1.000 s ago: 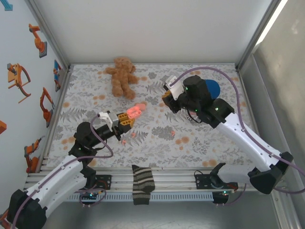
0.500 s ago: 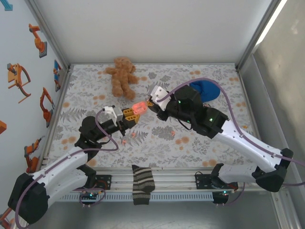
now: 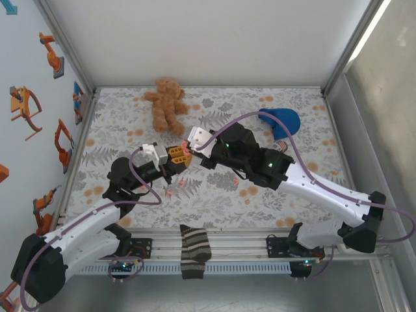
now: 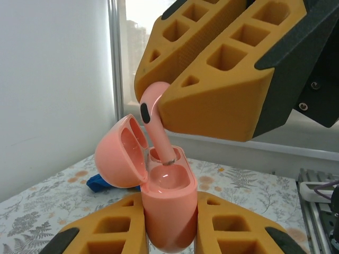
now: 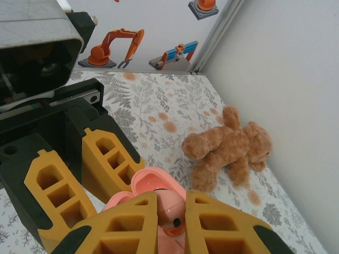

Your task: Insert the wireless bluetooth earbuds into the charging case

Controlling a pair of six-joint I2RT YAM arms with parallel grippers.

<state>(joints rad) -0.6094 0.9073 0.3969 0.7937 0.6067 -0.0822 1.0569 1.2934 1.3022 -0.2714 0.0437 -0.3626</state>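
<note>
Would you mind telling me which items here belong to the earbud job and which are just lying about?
Job: earbud, pinched by the right gripper; open charging case, held by the left gripper.
Lying about: teddy bear, blue item, striped sock.

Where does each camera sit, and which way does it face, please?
Top external: above and behind the bases, looking down on the table; both arms show, left gripper meeting right gripper.
Left wrist: on the left arm, facing along its fingers, clamped on the open charging case; right gripper holds an earbud at its mouth.
Right wrist: facing down past its fingers at the case, teddy bear beyond.
Wrist views share case and earbud.
</note>
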